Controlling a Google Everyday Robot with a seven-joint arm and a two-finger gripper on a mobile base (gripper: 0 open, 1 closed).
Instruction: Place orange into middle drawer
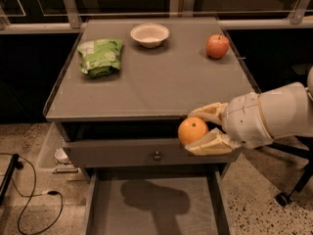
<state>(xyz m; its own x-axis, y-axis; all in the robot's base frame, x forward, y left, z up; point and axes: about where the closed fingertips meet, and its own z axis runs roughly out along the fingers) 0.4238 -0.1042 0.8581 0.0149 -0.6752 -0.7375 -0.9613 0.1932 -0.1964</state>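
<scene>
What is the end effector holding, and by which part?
The end effector, above the open drawer, holds the orange, one finger behind it, one in front of it.

The gripper (194,133) clasps the orange (191,129) between its two fingers, just off the table's (161,87) front edge at 5 o'clock, above the open middle drawer (112,207). On the table are an apple (217,46) at 1 o'clock, a bowl (149,35) at 12 and a green bag (101,57) at 10.

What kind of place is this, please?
Probably an office or lab test area, not a home: a grey drawer cabinet on speckled stone floor, a loose cable and an office-chair wheel. The pincer, shut on the orange, is at the cabinet's front edge, over the open middle drawer.
</scene>
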